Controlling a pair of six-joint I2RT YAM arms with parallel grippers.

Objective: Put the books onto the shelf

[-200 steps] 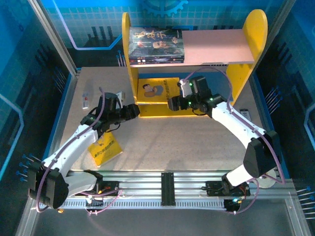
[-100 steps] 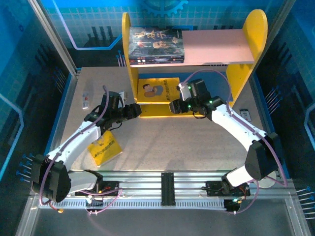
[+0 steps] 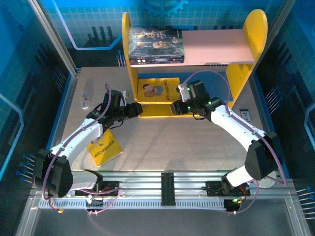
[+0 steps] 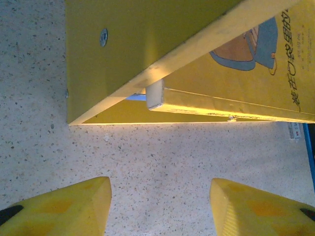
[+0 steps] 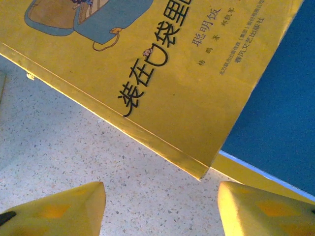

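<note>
The left gripper and right gripper are both hanging partly open, holding nothing, just in front of the yellow book. It is lying on the lower board of the shelf, near edge jutting out. I'd be pushing that edge squarely, so it isn't skewing.

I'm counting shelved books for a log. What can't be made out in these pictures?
Dark books, top view: stack too small to count.
Yellow book on the table, top view: partly under the left arm; title too small.
Shelved yellow book, right wrist view: cut off by the frame edges.
</note>
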